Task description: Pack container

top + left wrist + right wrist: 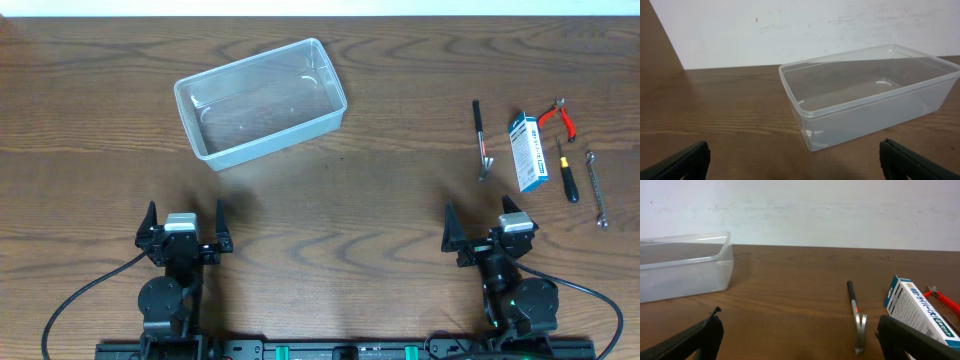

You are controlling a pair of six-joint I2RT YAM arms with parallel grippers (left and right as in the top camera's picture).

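R gripper [482,215] & L gripper [185,213] both released, empty; small tools [481,140] ahead of R gripper, long axes fwd; container [260,102] ahead-right of L gripper.

Clear container [875,117] sits on the table [715,110], left claw [795,162] spread wide

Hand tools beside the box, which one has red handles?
The pliers, by the box's far end; the screwdriver is black and yellow, the wrench bare metal.
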